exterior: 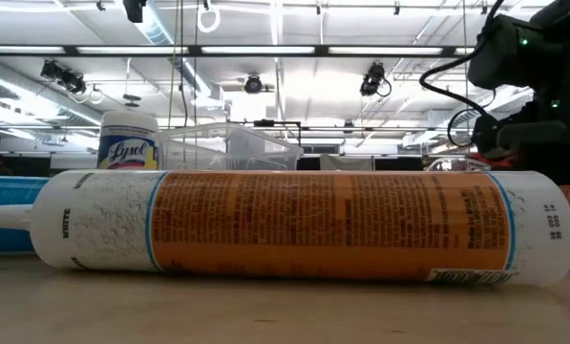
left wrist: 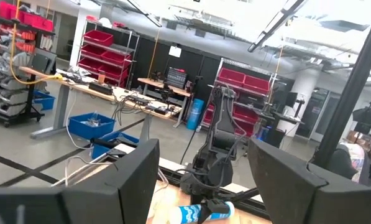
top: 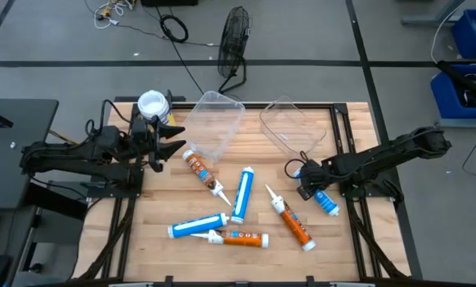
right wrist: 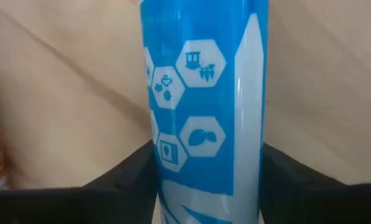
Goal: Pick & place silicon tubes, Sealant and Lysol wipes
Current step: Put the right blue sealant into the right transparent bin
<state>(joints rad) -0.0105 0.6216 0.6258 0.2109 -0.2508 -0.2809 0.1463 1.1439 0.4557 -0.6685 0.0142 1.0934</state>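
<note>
My right gripper (top: 308,188) is at the table's right side, shut on a blue and white tube (top: 327,202), which fills the right wrist view (right wrist: 204,106). My left gripper (top: 172,142) is open and empty at the far left, level, just near of the yellow Lysol wipes canister (top: 152,105), which stands upright with its white lid up. The canister also shows in the low view (exterior: 129,141). Several other tubes lie flat on the wood: orange (top: 202,171), blue (top: 242,193), blue (top: 198,226), orange (top: 241,237) and orange (top: 293,225). My right gripper pinches the blue tube's round body (right wrist: 173,155) between its two fingers, one finger (right wrist: 126,171) on each side. The fingers lie across the tube. In the high view the gripper covers the tube's middle and one end sticks out toward the near right. Whether it is clear of the table, I cannot tell.
Two clear plastic bins (top: 214,119) (top: 289,123) stand at the table's far edge, between the arms. In the low view an orange tube (exterior: 304,225) lies across the foreground and hides most of the table behind it. A floor fan (top: 234,40) stands beyond the table.
</note>
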